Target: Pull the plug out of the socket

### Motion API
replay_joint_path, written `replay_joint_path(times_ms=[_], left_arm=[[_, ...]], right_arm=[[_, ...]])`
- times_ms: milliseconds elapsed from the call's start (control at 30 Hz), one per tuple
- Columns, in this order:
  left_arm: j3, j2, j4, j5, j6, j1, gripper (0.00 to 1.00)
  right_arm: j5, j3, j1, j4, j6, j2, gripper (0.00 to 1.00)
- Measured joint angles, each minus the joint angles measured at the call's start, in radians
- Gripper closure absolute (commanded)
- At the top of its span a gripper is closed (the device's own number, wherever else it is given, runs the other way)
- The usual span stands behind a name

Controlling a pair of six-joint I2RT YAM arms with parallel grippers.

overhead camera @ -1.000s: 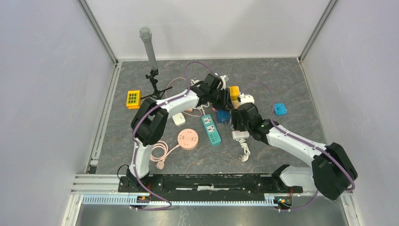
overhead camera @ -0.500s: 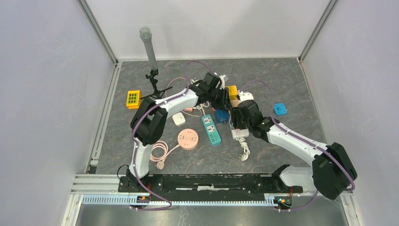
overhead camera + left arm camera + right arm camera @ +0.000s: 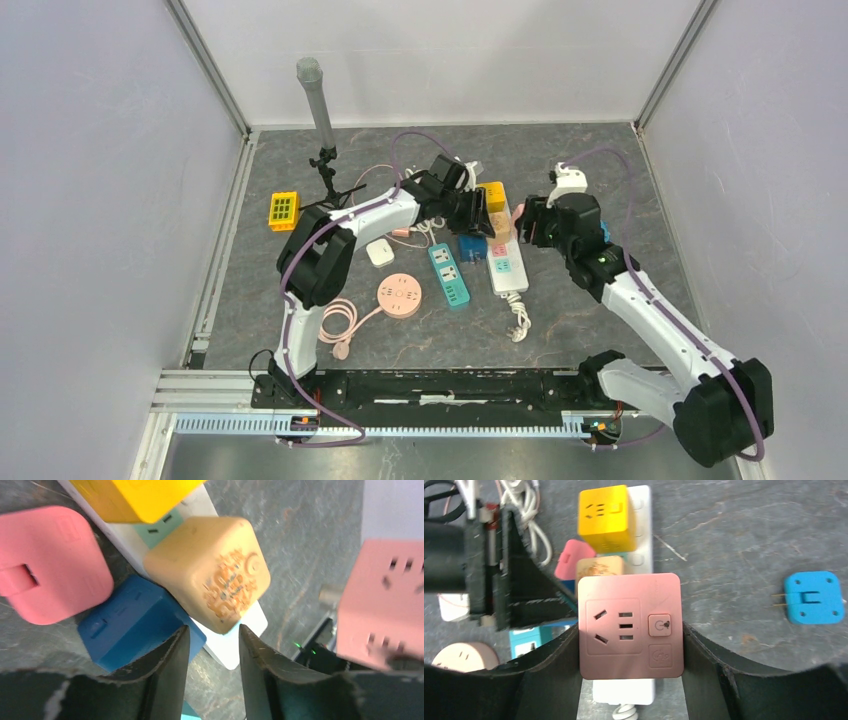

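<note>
Now, one pink plug (image 3: 630, 625) clamped in right jaws, left jaws slightly apart, empty.

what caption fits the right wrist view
Right jaws clamp a pink square plastic adapter held over the white plastic power strip.

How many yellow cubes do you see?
2: one yellow cube lies alone at far left, and one yellow plug sits on the white power strip. Others may be hidden.
</note>
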State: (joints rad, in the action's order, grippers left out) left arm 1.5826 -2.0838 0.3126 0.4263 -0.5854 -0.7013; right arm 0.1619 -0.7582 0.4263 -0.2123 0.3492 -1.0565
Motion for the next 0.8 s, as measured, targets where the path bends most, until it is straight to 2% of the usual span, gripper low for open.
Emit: replay_joint_path(times_ms=[167,267,467,600,667,700,767,800], left_arm=[[-0.039,0.013,-0.032,0.127,-0.03,0.029,0.41],[-0.051,0.036,-0.032,0.148,-0.038,0.044,0.37],[-0.051,0.148,0.016,0.116,-0.031,0.056,0.33],[-0.082,0.248,0.059,0.063,-0.026,0.054,0.31],[-0.121,0.298,0.069,0.04,-0.024,0.054,0.31],[-0.14,0.322,0.08,0.03,-0.023,0.054,0.31],[-0.169,0.354,0.1,0.016,-0.021,0.054,0.31],[-0.181,0.367,0.112,0.007,-0.017,0.054,0.32]], right_arm=[[-0.047,0.071,-0.108,0.017,-0.007,0.052,1.0],[-0.103,0.143,-0.179,0.02,-0.006,0.06,1.0],[-0.234,0.281,-0.337,0.036,0.006,0.061,1.0],[-0.383,0.331,-0.512,0.066,0.018,0.044,0.99],[-0.472,0.337,-0.597,0.093,0.025,0.018,0.93],[-0.509,0.338,-0.63,0.105,0.027,0.003,0.86],[-0.575,0.338,-0.681,0.118,0.028,-0.021,0.71],[-0.594,0.339,-0.695,0.121,0.028,-0.028,0.59]])
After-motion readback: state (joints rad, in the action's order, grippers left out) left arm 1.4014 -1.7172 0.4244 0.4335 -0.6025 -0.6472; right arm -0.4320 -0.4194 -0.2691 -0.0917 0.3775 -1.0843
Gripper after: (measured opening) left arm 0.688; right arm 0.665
